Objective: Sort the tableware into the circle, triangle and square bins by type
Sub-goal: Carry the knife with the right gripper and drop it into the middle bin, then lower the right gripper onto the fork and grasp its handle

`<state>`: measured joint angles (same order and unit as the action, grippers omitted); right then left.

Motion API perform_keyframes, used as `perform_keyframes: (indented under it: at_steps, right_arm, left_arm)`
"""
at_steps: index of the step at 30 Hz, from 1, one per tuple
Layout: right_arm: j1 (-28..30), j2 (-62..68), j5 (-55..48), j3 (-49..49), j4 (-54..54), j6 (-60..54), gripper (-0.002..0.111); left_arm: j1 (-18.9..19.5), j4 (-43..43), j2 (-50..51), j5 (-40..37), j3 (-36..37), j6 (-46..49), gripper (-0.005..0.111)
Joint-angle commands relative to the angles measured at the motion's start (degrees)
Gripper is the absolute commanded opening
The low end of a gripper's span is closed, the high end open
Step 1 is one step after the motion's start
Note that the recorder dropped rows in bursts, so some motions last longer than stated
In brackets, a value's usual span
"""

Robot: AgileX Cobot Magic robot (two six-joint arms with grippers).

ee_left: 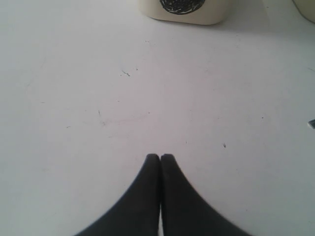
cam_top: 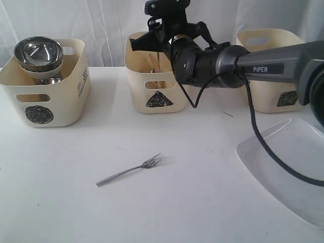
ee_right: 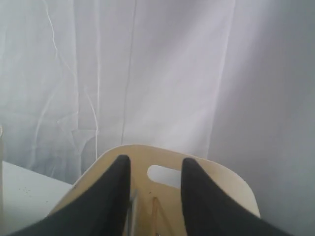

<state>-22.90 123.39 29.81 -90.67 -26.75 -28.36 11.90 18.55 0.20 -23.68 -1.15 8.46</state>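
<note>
Right gripper [ee_right: 155, 162] has its jaws spread with nothing between them, hanging right over the cream plastic tub with the triangle sticker [cam_top: 139, 86]. Looks like the drop-off spot, since thin wooden chopsticks [cam_top: 153, 65] stand inside. Left gripper [ee_left: 160, 156] has its jaws clenched on nothing, well above the bare white counter [ee_left: 74, 123], out of the way. The slim steel fork [cam_top: 131, 172] lies loose mid-counter, not yet sorted; I'd guess it belongs with the chopsticks. The large white rounded-rectangle plate [cam_top: 293, 147] sits at the right edge.

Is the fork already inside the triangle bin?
No, the fork lies on the white table, apart from the triangle bin.
</note>
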Motion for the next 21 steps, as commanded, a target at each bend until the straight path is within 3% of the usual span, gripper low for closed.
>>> perform_keyframes:
  at_steps: [1,6,13,15,19,21]
  right_arm:
    - [0.63,-0.84,-0.71,-0.03,0.68,-0.04,0.037]
    - [0.66,-5.34,-12.04,-0.03,0.63,-6.74,0.037]
    - [0.06,-13.25,-59.23,-0.03,0.74,-9.18,0.032]
    - [-0.78,-13.07,-67.78,-0.03,0.76,-16.91,0.032]
    - [-4.35,-10.46,-80.89,-0.03,0.70,-42.92,0.034]
    - [-6.00,-8.97,-81.83,-0.03,0.70,-50.33,0.037]
  left_arm:
    - [-0.02,0.24,-0.20,-0.77,0.50,-0.42,0.000]
    - [-0.02,0.24,-0.20,-0.77,0.50,-0.42,0.000]
    - [-0.02,0.24,-0.20,-0.77,0.50,-0.42,0.000]
    - [-0.02,0.24,-0.20,-0.77,0.50,-0.42,0.000]
    - [-0.02,0.24,-0.20,-0.77,0.50,-0.42,0.000]
    - [-0.02,0.24,-0.20,-0.77,0.50,-0.42,0.000]
